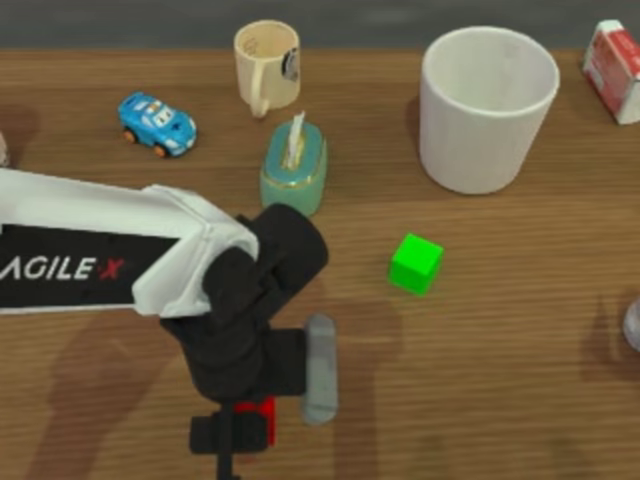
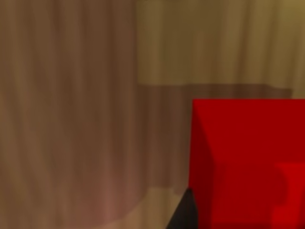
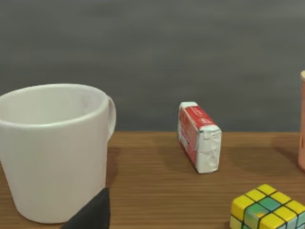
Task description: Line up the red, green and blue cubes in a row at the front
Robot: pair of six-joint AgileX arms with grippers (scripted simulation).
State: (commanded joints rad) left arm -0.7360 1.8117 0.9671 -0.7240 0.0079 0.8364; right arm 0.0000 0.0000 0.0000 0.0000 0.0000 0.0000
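Top view: my left arm reaches in from nine o'clock, its left hand (image 1: 240,432) low at the front edge near six o'clock, over the small glossy red cube (image 1: 262,418), of which only a sliver shows beside the dark wrist. Whether the fingers are clenched on it I cannot tell. One small glossy green cube (image 1: 416,263) sits alone right of centre, with bare wooden surface (image 1: 500,380) open all round it towards the front. No blue cube shows. Along the back edge stand one light-blue toy car (image 1: 157,124), one cream mug (image 1: 267,64), one teal tissue box (image 1: 294,168), one large white cup (image 1: 487,108) and one red-and-white carton (image 1: 614,68) at two o'clock.

Left wrist view: the red cube (image 2: 248,162) fills the near corner — wood beyond it.

Right wrist view: the white cup (image 3: 55,150), the carton (image 3: 199,136) and one multicoloured puzzle cube (image 3: 267,207); the right hand's state cannot be told.
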